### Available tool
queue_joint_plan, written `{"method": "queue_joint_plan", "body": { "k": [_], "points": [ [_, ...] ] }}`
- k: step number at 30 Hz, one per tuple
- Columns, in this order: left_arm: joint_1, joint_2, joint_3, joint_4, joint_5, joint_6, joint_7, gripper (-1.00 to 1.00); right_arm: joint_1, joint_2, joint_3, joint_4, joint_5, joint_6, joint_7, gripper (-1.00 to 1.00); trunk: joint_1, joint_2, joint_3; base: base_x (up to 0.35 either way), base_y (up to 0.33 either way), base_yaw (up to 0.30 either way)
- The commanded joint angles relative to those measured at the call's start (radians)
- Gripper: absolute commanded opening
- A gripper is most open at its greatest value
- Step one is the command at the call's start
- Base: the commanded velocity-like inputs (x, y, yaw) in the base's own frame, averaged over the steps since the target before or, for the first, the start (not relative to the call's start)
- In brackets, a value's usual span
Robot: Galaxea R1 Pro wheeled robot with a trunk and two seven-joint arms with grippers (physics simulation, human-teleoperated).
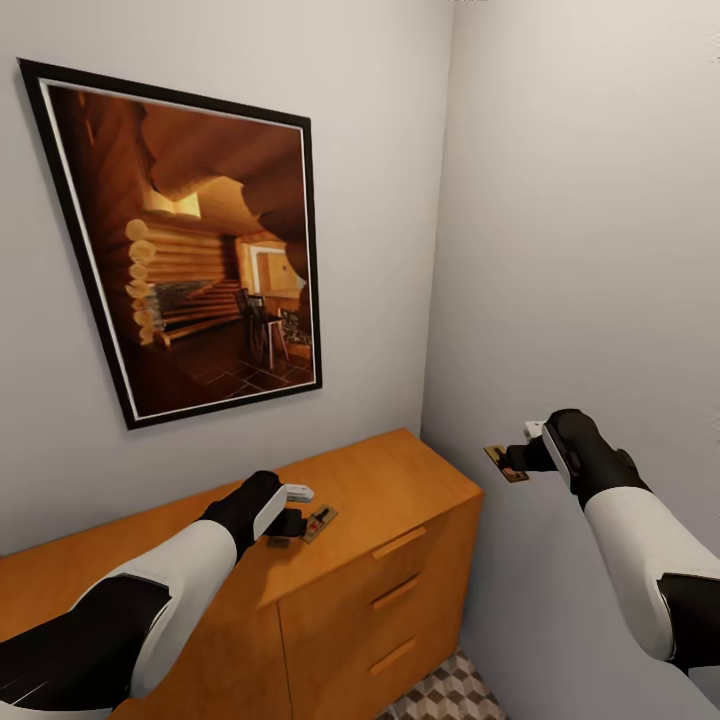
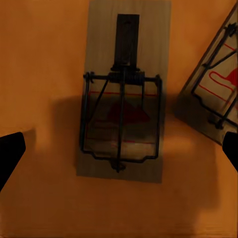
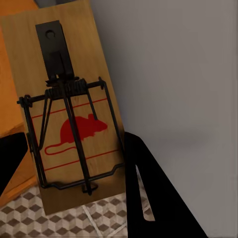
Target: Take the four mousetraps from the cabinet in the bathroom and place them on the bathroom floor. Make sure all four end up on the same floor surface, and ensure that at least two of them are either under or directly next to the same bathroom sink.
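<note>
Head view, left side: framed picture (image 1: 195, 250) of a log-cabin interior hangs on the grey wall above the cabinet (image 1: 380, 540).

Left gripper (image 1: 290, 522) is held low over the cabinet top, near its front edge and toward the right end. In the left wrist view its dark fingertips (image 2: 11, 151) stand spread, one on either side of a mousetrap (image 2: 121, 94) that lies flat on the orange top between them; contact with the board cannot be told. A second mousetrap (image 2: 215, 94) lies flat just beside the first, turned at an angle, apart from it. In the head view this one (image 1: 320, 521) shows by the gripper.

Cabinet front: three drawers with bar handles (image 1: 398, 543), stacked at the right end.

Right gripper (image 1: 515, 461) is raised in the air past the cabinet's right end, near the wall corner, pinching a third mousetrap (image 3: 64, 109) by its long sides. Its red mouse print faces the wrist camera.

Bathroom floor (image 1: 450, 695) shows below, by the cabinet's right corner.
</note>
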Motion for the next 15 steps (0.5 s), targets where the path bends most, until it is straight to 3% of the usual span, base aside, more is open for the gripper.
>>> {"method": "queue_joint_plan", "body": {
  "k": [1,15],
  "points": [
    [-0.001,0.0,-0.007,-0.002,0.01,0.004,0.007,1.0,-0.001,0.0,-0.003,-0.001,0.011,0.003,0.009,-1.0,0.0,-0.001,-0.002,-0.068,0.0,0.0],
    [-0.001,0.0,-0.007,-0.009,0.008,0.004,0.007,1.0,-0.001,0.0,-0.003,-0.001,0.011,0.003,0.009,-1.0,0.0,-0.001,-0.002,-0.01,0.0,0.0]
  ]
}}
